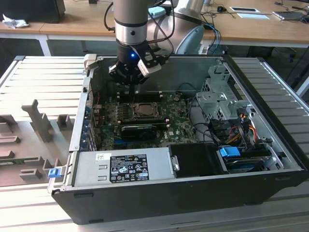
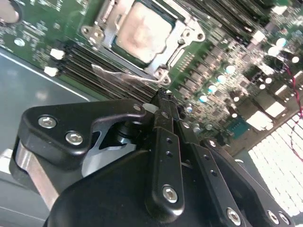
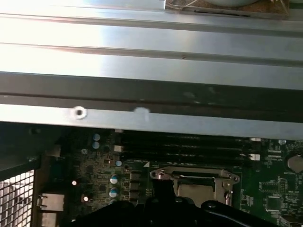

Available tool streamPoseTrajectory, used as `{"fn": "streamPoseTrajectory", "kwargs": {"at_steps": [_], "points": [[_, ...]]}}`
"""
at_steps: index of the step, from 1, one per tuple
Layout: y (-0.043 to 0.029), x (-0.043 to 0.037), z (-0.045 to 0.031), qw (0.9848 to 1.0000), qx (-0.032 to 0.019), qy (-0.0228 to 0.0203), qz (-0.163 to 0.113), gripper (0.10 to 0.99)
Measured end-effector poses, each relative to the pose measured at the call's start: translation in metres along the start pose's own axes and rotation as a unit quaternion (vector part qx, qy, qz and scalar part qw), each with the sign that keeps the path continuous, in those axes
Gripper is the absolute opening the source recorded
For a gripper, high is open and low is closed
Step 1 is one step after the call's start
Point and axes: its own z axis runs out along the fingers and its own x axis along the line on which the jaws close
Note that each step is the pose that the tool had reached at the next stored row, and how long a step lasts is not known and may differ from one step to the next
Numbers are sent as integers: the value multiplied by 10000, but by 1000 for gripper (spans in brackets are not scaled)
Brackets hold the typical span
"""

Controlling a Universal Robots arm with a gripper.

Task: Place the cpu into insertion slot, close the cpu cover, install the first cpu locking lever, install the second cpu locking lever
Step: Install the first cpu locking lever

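Gripper: black two-finger gripper (image 2: 163, 97) on arm, low inside case at board's far edge in ext. view (image 1: 130, 77); fingertips pressed together, no gap seen; can't tell if anything thin is pinched.
CPU: small flat square chip w/ dull silver-grey top (image 2: 142, 33), seated in the slot.
Slot: small square black socket w/ silvery metal rim (image 1: 145, 111), mid green circuit board (image 2: 222, 56).
Cover: thin silvery metal frame plate w/ square window (image 2: 110, 26), lying flat over cpu.
Lever: thin silvery rod (image 2: 120, 73) along socket edge, beside black memory slots (image 3: 189, 142); gripper tip just beside its end.
Nearby: long black memory slots just in front of socket.
Case: open black pc case (image 1: 193, 203), silver power supply box (image 1: 120, 166) at front.
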Motion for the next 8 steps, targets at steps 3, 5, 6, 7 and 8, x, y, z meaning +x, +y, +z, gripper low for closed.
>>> {"fn": "streamPoseTrajectory", "kwargs": {"at_steps": [3, 5, 6, 7, 8], "points": [[-6, -98, -1, 10000, -5, -1, 0, 106], [-8, -125, 0, 9999, -135, -9, 0, 106], [-8, -134, -1, 9997, -256, -15, -1, 106], [-9, -139, 2, 9994, -345, -21, -2, 106], [-8, -138, 6, 9994, -351, -30, -2, 106]]}}
